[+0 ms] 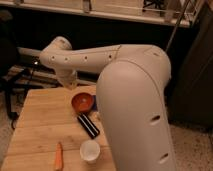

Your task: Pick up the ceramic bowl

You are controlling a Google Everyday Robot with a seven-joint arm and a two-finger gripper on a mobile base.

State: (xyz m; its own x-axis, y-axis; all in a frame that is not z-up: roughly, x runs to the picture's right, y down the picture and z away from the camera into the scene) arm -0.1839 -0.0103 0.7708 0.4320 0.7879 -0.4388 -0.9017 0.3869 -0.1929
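The claw (68,81) hung as a pale blur at the end of the arm (135,100), over the back edge of the wooden counter (40,120) and up-left of the ceramic bowl (83,101); whether it was released or clenched could not be told. The bowl sat upright near the counter's back, apart from the claw, beside the arm's big white housing, which hid the counter's right side. Nearer lay 1 dark oblong object (88,125) of unclear make, a white cup (90,150), and an orange stick-like item (59,157) reaching the bottom edge.

White rounded arm (134,85), small dark holes (156,119), jaws a pale blur
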